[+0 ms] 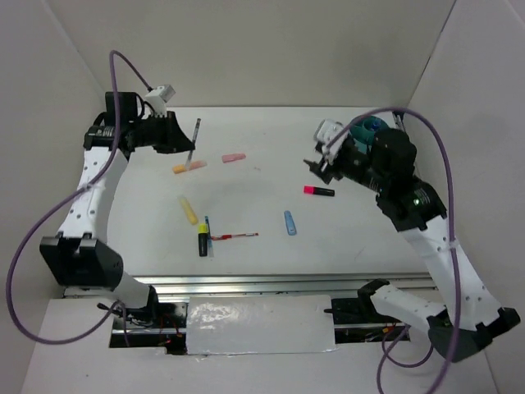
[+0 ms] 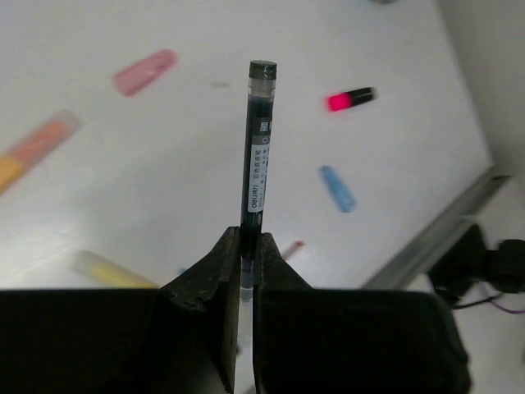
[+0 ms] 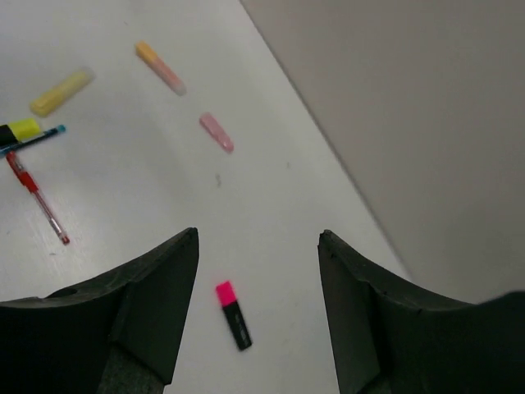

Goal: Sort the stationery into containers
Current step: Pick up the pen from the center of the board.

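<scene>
- Cup (image 1: 371, 125): teal, round, at the far right of the table (image 1: 262, 193). My right arm hides most of it, so I cannot tell what is inside.
- Left gripper (image 2: 246, 246): clamped on a dark pen (image 2: 259, 148), which sticks straight out from the jaws above the far left of the table.
- Right gripper (image 3: 258, 238): fingers apart with nothing between them, hanging over the pink-black highlighter (image 3: 234, 316) (lying flat, near the cup).
- Loose on the table, none in the cup's reach of view:
  - pink marker (image 1: 234, 157)
  - orange marker (image 1: 189, 167)
  - yellow highlighter (image 1: 189, 210)
  - yellow-black highlighter (image 1: 203, 242)
  - red pen (image 1: 238, 236)
  - blue marker (image 1: 290, 222)
</scene>
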{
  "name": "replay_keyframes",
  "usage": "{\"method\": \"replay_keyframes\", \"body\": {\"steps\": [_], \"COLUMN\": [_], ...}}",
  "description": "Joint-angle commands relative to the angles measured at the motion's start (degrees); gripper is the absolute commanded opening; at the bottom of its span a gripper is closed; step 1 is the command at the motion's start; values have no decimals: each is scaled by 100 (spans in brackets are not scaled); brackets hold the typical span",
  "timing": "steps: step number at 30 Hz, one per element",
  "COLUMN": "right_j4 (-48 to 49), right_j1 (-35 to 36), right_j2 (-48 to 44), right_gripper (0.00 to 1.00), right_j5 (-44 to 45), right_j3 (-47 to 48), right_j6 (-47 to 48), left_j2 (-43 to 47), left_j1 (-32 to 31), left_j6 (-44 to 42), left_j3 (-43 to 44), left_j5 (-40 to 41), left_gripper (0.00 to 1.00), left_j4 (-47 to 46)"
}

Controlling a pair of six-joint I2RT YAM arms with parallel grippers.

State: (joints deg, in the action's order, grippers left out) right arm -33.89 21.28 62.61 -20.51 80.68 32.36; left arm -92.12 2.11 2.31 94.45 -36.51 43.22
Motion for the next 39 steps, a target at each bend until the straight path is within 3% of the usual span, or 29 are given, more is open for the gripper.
{"method": "replay_keyframes", "body": {"steps": [1,8,12,15,19,26,31,35,38,39], "right_j4": [1233,3690,4566,4662,5734,5385,5015,4884,4787,4795], "right_j1": [1005,3282,4032,4244,4367,4341,4297,4236,4183,4174], "right_j2": [-633,-838,-382,302,901,1359,1403,1377,1333,1333], "right_gripper": [66,61,60,59,59,55,40,36,22,9], "right_j5": [81,600,724,786,917,970,961,1032,1110,1137], "right_j3": [-893,-2740,-3314,-3173,-3305,-2892,-2839,-2866,-2874,-2900], "right_j6": [1560,3591,4637,4962,5465,5570,5746,5826,5861,5878], "left_j2": [719,1134,1459,1617,1714,1724,1706,1697,1714,1723], "left_j1": [-482,-1133,-1309,-1450,-1669,-1767,-1767,-1767,-1767,-1775], "left_j6": [2413,3337,3426,3487,3513,3373,3347,3276,3303,3320], "left_j3": [-575,-1060,-1605,-1983,-2300,-2309,-2291,-2282,-2317,-2326], "left_j5": [-314,-839,-805,-892,-945,-989,-1025,-1025,-1051,-1034], "left_gripper": [0,0,0,0,0,0,0,0,0,0], "left_j4": [-481,-823,-904,-921,-956,-789,-754,-675,-736,-745]}}
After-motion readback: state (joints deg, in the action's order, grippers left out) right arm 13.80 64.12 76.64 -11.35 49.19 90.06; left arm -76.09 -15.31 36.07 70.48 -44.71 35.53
